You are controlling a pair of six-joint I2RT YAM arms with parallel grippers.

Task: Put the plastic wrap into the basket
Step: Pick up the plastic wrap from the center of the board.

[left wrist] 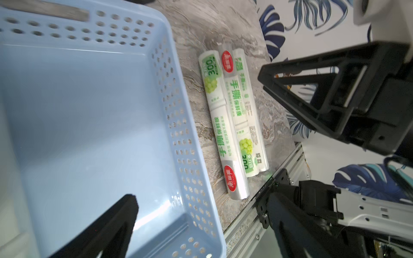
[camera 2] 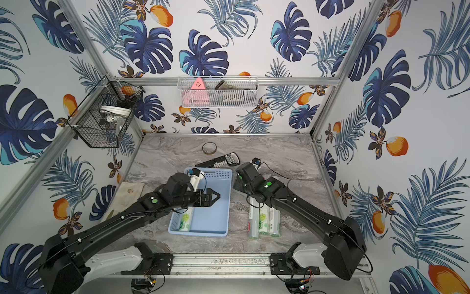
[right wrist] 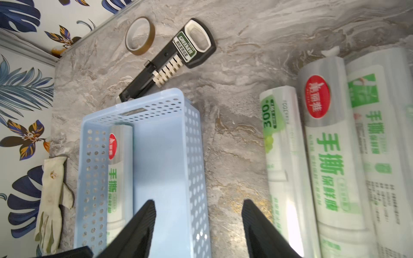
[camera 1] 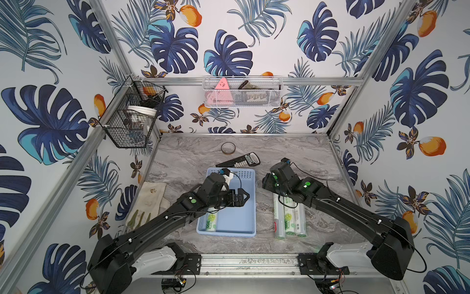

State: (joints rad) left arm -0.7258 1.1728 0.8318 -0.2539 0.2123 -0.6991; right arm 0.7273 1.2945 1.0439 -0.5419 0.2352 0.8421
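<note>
Four rolls of plastic wrap are in the scene, all with white and green labels. Of them, one roll (camera 1: 211, 221) (camera 2: 185, 221) (right wrist: 118, 167) lies already inside the light-blue basket (camera 1: 226, 233) (camera 2: 198, 233), flat on the bottom and along the wall on the robot's left side. The other three rolls (camera 1: 288, 219) (camera 2: 263, 220) (left wrist: 232, 118) lie on the grey marble table (camera 1: 292, 157), to the right of the basket, near it but not touching it. They are side by side, touching each other, and parallel to the long side of the basket.

The left gripper (camera 1: 243, 198) (left wrist: 196, 137) hangs above the bare part of the basket floor. In the left wrist view its jaws are wide apart and they hold nothing.

The right gripper (right wrist: 198, 201) is near the far ends of the three rolls, beside the basket. In both top views the wrist covers it. In the right wrist view its two fingers (right wrist: 257, 223) stand apart with nothing between them, so it is released. The right arm passes above the far part of the three rolls.

Behind the basket lies a black tool (camera 1: 241, 160) (right wrist: 169, 64) with a green label; one end of it is hidden by the basket rim. A ring of tape (camera 1: 228, 148) lies a little farther back. A dirty white glove (camera 1: 150, 201) lies on the table to the left of the basket. On the walls hang a black wire basket (camera 1: 132, 114) and a white mesh basket (camera 1: 241, 93).
</note>
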